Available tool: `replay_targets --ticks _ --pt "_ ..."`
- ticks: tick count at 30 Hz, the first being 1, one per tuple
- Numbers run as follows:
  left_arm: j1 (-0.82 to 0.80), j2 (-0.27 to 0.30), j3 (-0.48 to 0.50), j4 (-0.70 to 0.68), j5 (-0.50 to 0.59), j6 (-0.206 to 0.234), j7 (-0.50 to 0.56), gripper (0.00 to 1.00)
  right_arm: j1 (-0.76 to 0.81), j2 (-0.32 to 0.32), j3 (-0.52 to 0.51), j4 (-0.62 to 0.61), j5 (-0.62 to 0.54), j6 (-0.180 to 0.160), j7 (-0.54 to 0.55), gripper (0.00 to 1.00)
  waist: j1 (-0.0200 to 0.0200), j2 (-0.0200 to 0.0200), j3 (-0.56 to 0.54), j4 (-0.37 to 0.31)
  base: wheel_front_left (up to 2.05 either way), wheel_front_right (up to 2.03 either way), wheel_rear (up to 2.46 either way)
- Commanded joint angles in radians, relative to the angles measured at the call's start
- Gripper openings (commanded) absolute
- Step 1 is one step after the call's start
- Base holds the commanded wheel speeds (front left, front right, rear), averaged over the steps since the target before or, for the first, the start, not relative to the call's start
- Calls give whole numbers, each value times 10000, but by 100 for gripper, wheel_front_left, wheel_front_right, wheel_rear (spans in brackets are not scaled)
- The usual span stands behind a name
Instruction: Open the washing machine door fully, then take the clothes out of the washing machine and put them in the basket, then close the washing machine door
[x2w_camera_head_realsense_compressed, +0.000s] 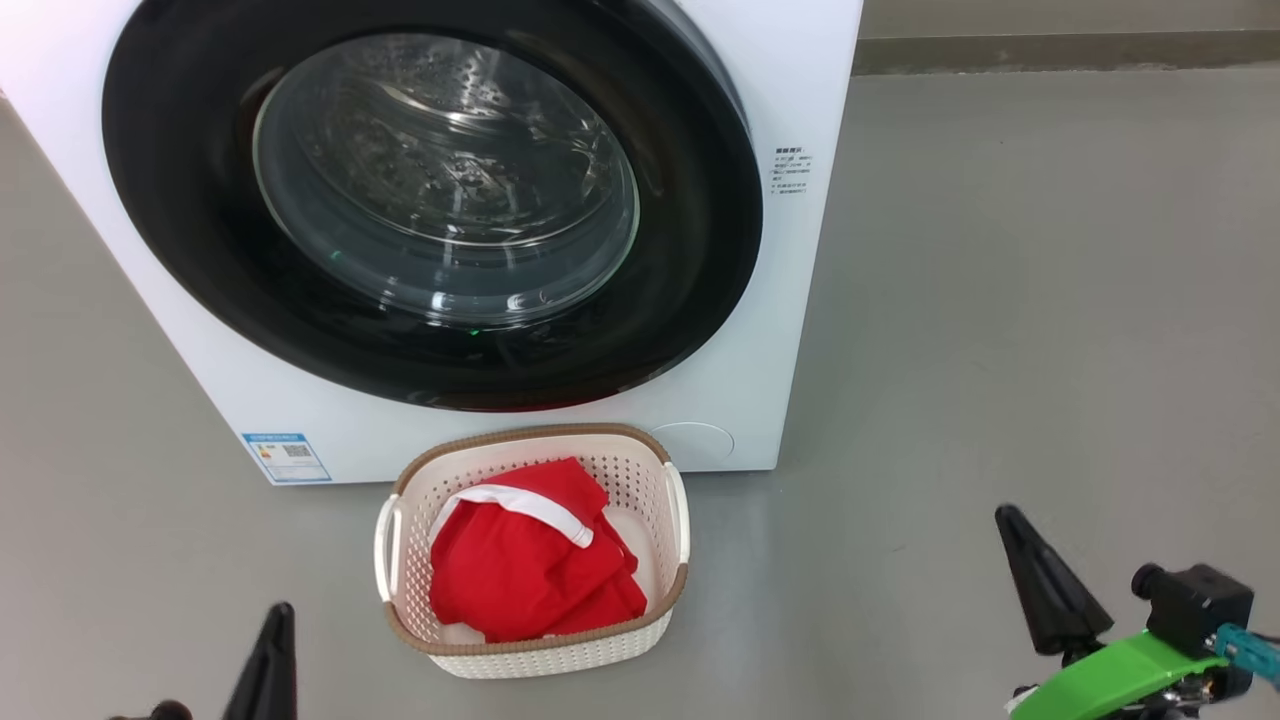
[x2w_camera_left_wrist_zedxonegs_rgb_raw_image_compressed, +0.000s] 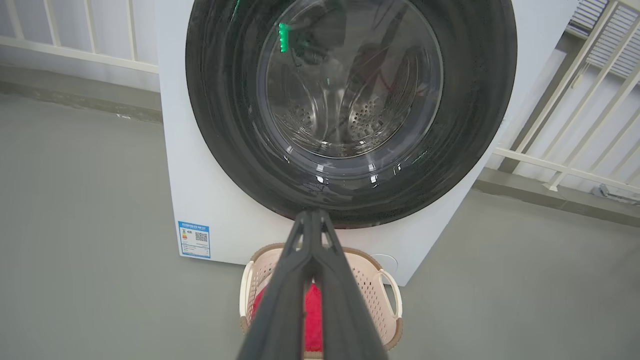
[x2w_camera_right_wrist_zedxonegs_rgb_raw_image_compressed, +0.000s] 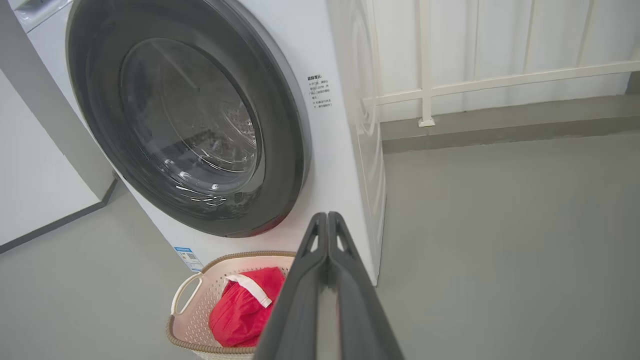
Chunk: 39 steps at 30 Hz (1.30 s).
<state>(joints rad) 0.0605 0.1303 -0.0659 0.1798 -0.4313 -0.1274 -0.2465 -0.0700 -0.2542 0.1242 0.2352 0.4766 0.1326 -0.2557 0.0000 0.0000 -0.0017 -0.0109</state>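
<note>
Left pincer (x2w_camera_left_wrist_zedxonegs_rgb_raw_image_compressed: 311, 216): fingers pressed together, empty.
Right pincer (x2w_camera_right_wrist_zedxonegs_rgb_raw_image_compressed: 327, 216): closed tight, empty.
Basket (x2w_camera_head_realsense_compressed: 560, 660), one: on the floor (x2w_camera_head_realsense_compressed: 1000, 350) just in front of the washing machine (x2w_camera_head_realsense_compressed: 800, 300), apart from both pincers.
Clothes (x2w_camera_head_realsense_compressed: 530, 580): one red heap with a white band, inside the basket; garment count unclear.
Door (x2w_camera_head_realsense_compressed: 180, 250), one: shut flush.
Labels, two: blue sticker (x2w_camera_head_realsense_compressed: 286, 457) with QR code; small print block (x2w_camera_head_realsense_compressed: 791, 172), unreadable.
Bare floor lies wide to the right.
</note>
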Motion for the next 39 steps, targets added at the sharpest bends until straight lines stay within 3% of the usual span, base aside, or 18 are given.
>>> replay_targets --ticks 1,6,11,39 --pt "-112 96 60 -128 -180 -1 41 0 -118 -61 -46 -158 177 0 49 0 1 0 0 2 0 0 0" --pt "-163 67 122 -111 -662 -2 180 0 -115 16 -132 -161 642 -1 192 0 23 0 -21 6 0 0 0" --pt "-232 37 184 -69 -1140 -3 318 0 -131 95 -217 -141 1102 -2 332 0 1 0 1 10 0 0 0" --pt "-596 -146 552 114 -3797 -10 1104 0 -197 549 -719 -78 3658 -6 1136 0 0 0 15 35 0 0 0"
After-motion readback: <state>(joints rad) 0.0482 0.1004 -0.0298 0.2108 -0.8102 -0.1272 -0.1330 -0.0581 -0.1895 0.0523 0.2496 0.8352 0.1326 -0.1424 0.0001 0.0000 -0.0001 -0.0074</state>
